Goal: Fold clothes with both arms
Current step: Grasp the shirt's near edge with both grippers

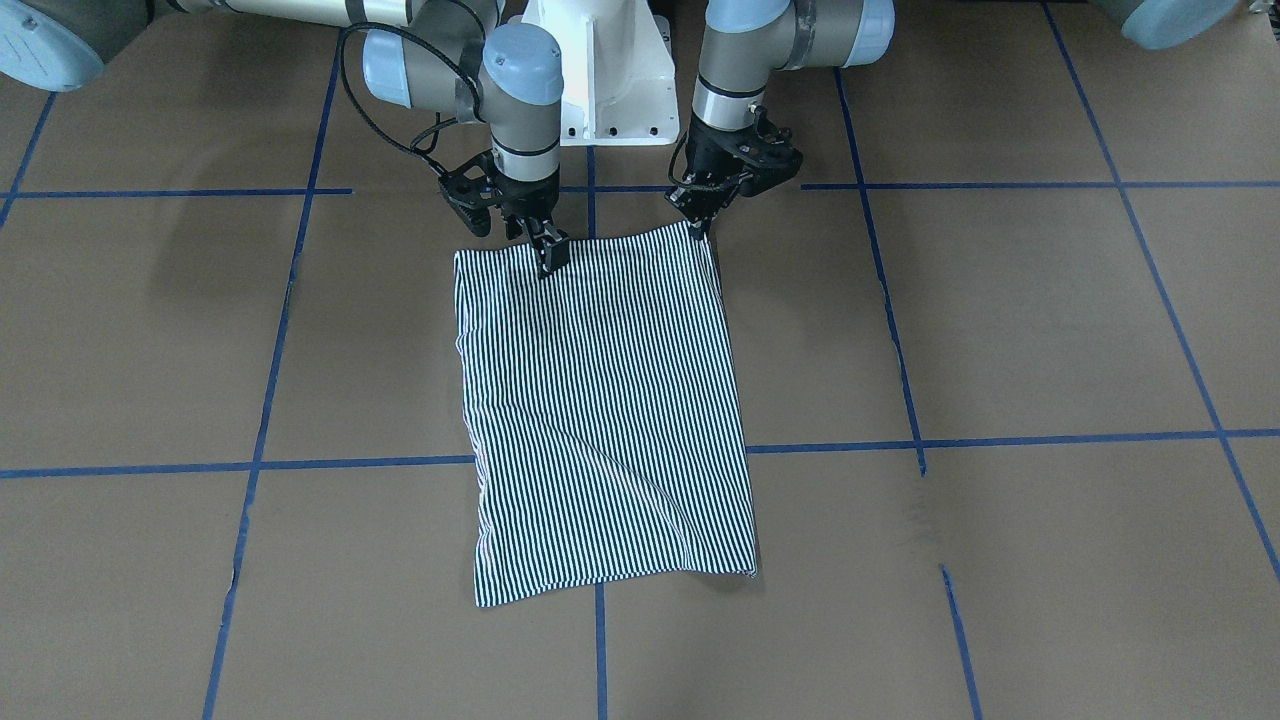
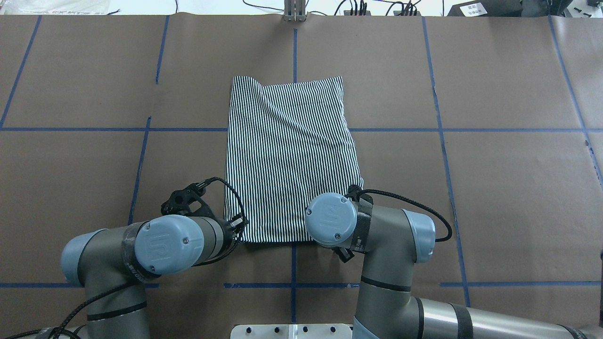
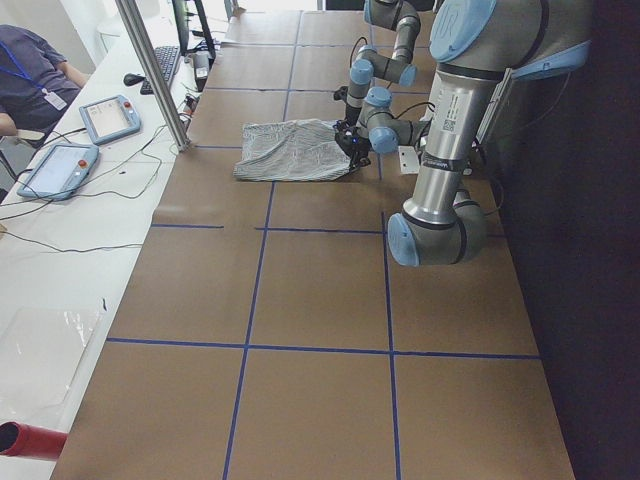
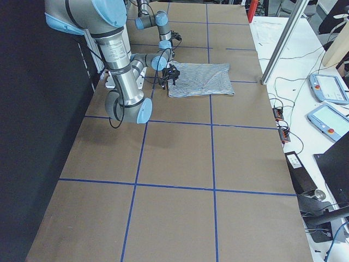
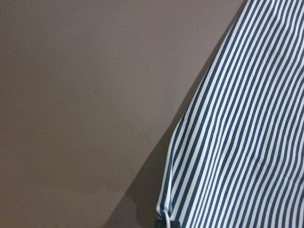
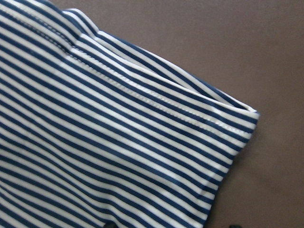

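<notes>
The striped shirt (image 1: 600,400) lies folded into a tall rectangle in the middle of the brown table (image 1: 1000,320); collar and placket are hidden. My left gripper (image 1: 700,222) is shut on the shirt's near left corner (image 2: 234,226), and in the left wrist view that corner (image 5: 247,142) rises off the paper above a dark fingertip (image 5: 167,223). My right gripper (image 1: 540,245) stands on the near edge toward the other corner. Its two tips show apart at the bottom of the right wrist view, with the hemmed fabric (image 6: 118,142) between them, so it looks open. From overhead, the right wrist (image 2: 330,219) hides that gripper.
The white pedestal base (image 1: 610,70) stands just behind both grippers. Blue tape lines (image 1: 920,440) cross the brown paper. Along the far side are a metal pole (image 3: 150,70), two tablets (image 3: 110,118) with cables, and a seated person (image 3: 30,80).
</notes>
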